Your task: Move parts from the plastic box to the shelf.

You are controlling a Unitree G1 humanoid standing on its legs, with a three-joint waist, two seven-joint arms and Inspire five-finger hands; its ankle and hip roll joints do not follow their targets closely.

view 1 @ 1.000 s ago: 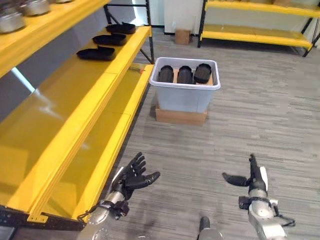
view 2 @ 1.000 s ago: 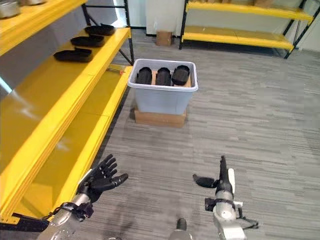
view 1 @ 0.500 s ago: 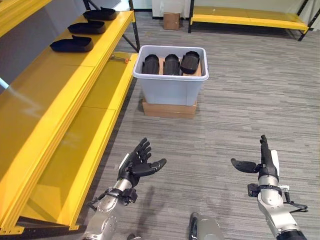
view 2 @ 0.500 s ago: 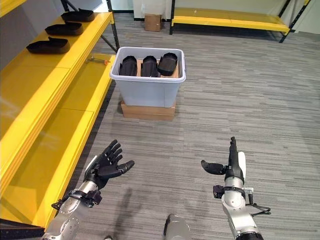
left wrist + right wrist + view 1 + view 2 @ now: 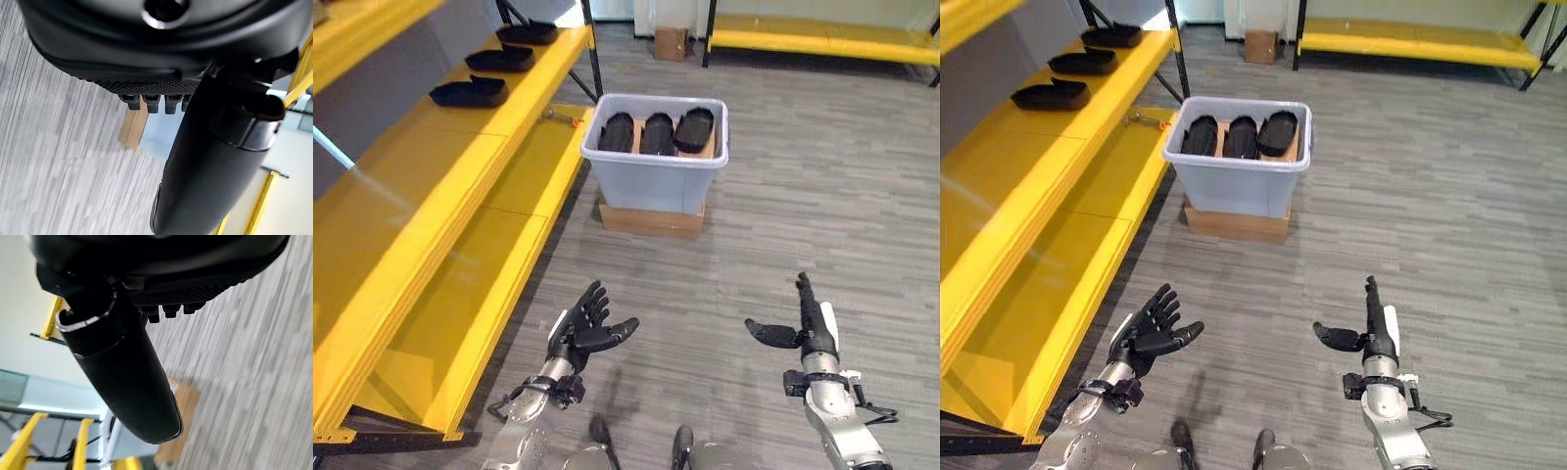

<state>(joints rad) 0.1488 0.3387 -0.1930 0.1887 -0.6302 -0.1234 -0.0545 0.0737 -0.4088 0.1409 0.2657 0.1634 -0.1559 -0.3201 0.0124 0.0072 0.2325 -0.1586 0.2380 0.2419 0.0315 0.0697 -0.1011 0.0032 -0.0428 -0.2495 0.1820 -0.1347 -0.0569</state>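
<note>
A pale grey plastic box (image 5: 656,184) stands on a flat cardboard base on the floor ahead, with three black parts (image 5: 658,132) upright inside it. Three more black parts (image 5: 470,94) lie in a row on the yellow shelf (image 5: 431,186) at the left. My left hand (image 5: 582,332) hovers well above the floor beside the shelf's front edge, fingers spread and empty. My right hand (image 5: 808,328) hangs further right, fingers straight, thumb out, holding nothing. Both hands are well short of the box.
A lower yellow shelf level (image 5: 480,323) runs along the left. Another yellow rack (image 5: 822,39) stands at the far wall, with a small cardboard box (image 5: 670,43) beside it. Grey plank floor (image 5: 822,196) lies open to the right of the plastic box.
The camera view has shifted a little between frames. Both hands stay open with much the same pose; the box and shelf parts have not moved.
</note>
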